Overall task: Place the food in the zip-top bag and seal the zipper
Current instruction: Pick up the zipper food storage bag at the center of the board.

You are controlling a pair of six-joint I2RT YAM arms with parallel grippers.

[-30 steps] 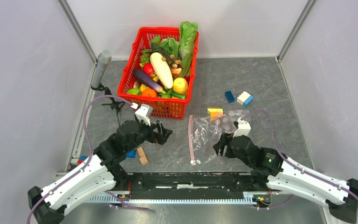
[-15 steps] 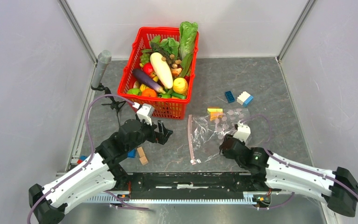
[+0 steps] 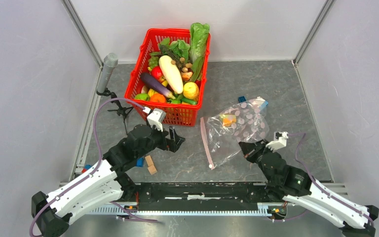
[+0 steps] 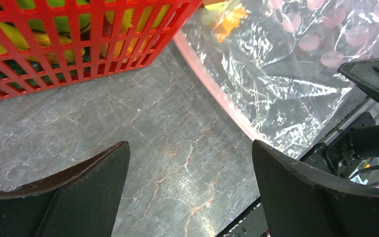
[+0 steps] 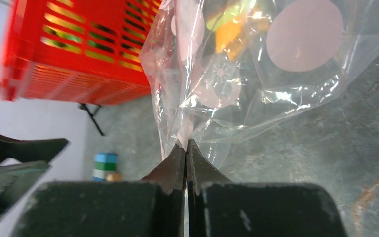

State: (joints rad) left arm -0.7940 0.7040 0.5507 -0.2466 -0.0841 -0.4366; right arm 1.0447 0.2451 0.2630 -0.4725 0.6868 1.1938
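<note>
Orange-yellow block (image 5: 229,34), blurry through the zip-top bag (image 5: 276,98); red basket (image 5: 54,74) partly out of frame

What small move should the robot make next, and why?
Probably bring the left gripper to the zipper and pinch it. The right gripper is shut on the zip-top bag, the left one is open and empty, and the pink strip lies close by it. The food is in the red basket, so the mouth likely needs opening first.
</note>
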